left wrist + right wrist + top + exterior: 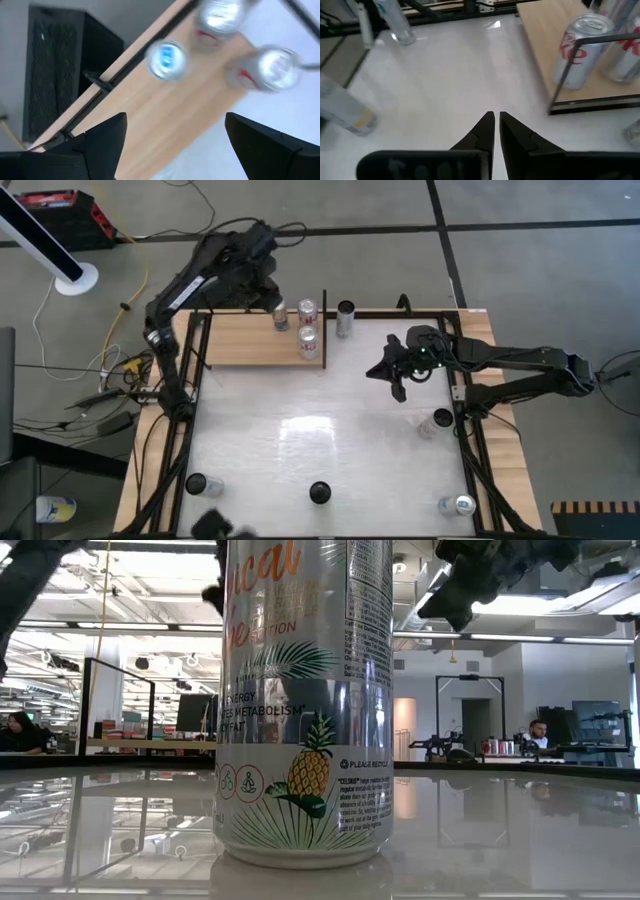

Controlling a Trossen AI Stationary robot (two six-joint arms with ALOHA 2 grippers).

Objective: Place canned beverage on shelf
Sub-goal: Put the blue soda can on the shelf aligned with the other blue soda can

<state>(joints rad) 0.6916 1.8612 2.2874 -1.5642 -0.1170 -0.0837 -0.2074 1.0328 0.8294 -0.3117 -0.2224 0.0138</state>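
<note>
The left gripper (268, 290), fingers spread and empty, is held above the pale wooden shelf (240, 340), where three blurred silver cans (308, 345) are stood. The right gripper (398, 383) is seen pressed together over the glossy table (300, 440).

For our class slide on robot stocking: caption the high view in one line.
Left tool hovers open over the shelf holding three cans; right tool waits shut above the table.

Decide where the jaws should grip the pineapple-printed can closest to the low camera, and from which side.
Probably take the pineapple can by its straight side wall, mid-height, jaws descending from above: it stands upright and alone, clear all round.
</note>
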